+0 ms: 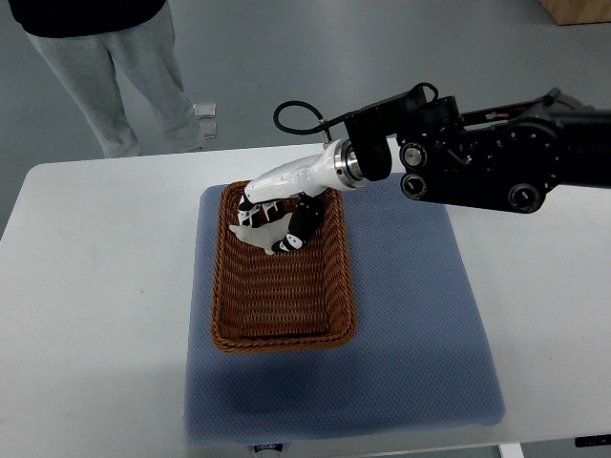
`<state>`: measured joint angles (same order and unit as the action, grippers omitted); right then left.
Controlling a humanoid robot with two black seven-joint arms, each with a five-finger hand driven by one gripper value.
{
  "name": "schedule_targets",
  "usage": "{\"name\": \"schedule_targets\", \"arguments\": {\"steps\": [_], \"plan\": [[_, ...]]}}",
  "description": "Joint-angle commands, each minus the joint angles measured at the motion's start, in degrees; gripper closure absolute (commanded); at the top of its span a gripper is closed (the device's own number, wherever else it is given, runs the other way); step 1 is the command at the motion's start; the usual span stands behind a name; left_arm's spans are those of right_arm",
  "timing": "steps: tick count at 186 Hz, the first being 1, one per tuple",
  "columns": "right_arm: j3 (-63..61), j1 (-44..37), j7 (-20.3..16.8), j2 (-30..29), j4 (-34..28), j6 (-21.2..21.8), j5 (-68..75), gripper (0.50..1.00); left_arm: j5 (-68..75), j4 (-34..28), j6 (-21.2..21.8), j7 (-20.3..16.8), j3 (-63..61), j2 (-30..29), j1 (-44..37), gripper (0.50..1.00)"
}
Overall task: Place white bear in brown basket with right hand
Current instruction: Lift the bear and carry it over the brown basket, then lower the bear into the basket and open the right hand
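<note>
White bear (268, 236) clamped in right robot hand (283, 205), over brown basket (283, 329); person (115, 57) beyond table (95, 286).

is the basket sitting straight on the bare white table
No, the brown basket rests on a blue mat that covers the table.

The brown basket (283, 286) is woven of rough wicker. A matt, dimpled blue cloth mat (410, 315) is laid on the smooth white bench (95, 315). The right hand (277, 205) is cased in glossy white plastic.

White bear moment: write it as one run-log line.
right hand | shut on white bear | over brown basket far end | left: not visible
</note>
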<state>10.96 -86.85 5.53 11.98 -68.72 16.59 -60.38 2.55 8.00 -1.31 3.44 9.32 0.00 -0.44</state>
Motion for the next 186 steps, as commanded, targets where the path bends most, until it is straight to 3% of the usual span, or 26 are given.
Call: {"name": "schedule_targets", "arguments": {"steps": [1,63,144,186], "plan": [[1.3,1.8,0.0,-2.8,2.4,0.0,-0.1,1.0,0.0,0.0,0.0,0.1,0.0,0.0,0.0,0.5],[1.8,6.3,-0.1,-6.3,7.3,0.4,-0.6,0.993,0.0,0.0,0.0,0.0,0.0,0.0,0.0,0.5],[2.0,8.2,-0.2,-7.1,8.3,0.4,-0.7,0.965,0.0,0.0,0.0,0.0,0.0,0.0,0.0,0.5],[1.9,8.8,-0.2,-7.8,9.3,0.4,-0.7,0.875,0.0,0.0,0.0,0.0,0.0,0.0,0.0,0.5]]}}
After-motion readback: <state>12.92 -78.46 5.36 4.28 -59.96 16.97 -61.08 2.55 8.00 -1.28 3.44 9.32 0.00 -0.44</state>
